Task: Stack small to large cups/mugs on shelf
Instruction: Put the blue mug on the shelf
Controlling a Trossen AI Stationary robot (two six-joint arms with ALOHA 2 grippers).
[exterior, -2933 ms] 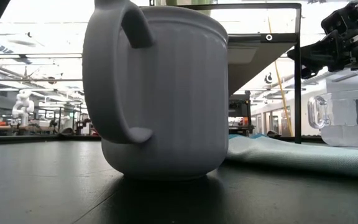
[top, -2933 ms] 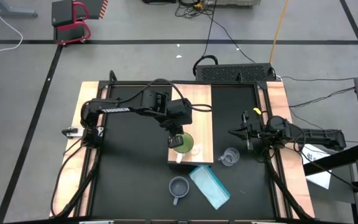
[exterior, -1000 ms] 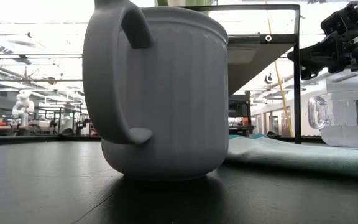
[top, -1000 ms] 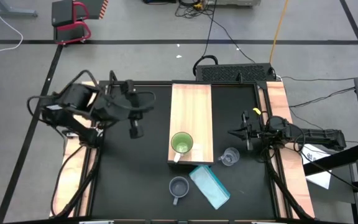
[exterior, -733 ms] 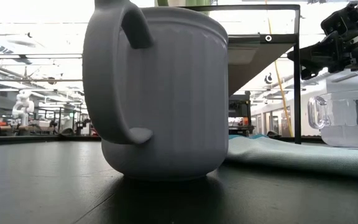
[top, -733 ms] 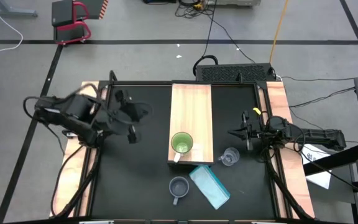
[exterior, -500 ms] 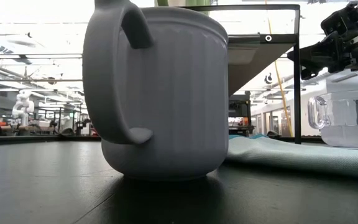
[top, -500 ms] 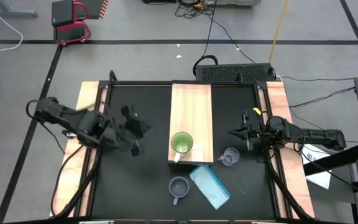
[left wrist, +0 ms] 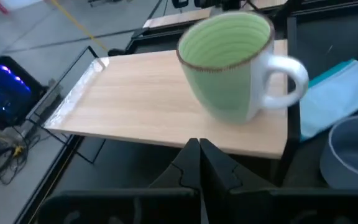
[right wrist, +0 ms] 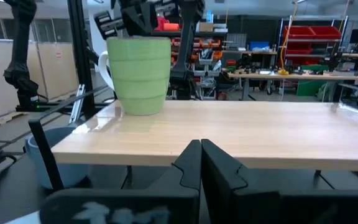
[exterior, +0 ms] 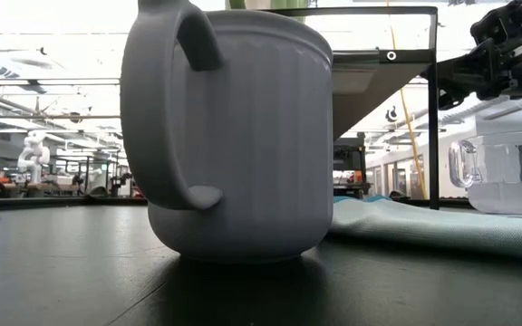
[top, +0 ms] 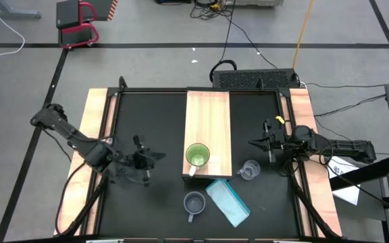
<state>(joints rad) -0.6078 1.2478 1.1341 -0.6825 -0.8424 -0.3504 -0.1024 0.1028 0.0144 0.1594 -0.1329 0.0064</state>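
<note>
The green mug (top: pixel 197 156) stands upright on the near end of the light-wood shelf (top: pixel 208 118), its pale handle (left wrist: pixel 286 76) toward the near edge. The grey-blue mug (top: pixel 194 203) stands on the black table in front of the shelf. The clear glass cup (top: pixel 249 169) stands on the table right of the shelf. My left gripper (top: pixel 158 156) is shut and empty, left of the shelf, pointing at the green mug (left wrist: pixel 229 68). My right gripper (top: pixel 254 143) waits shut at the table's right side, level with the shelf top (right wrist: pixel 241 130).
A flat light-blue object (top: pixel 228 201) lies on the table between the grey-blue mug and the glass cup. A black frame (exterior: pixel 435 109) carries the shelf. Bare black table stretches left of the shelf, under my left arm.
My left arm has drawn back from over the green mug to the table's left side and sunk, folding in. Its gripper has stayed shut and now points across the table at the green mug. The mugs and the cup have kept their places.
</note>
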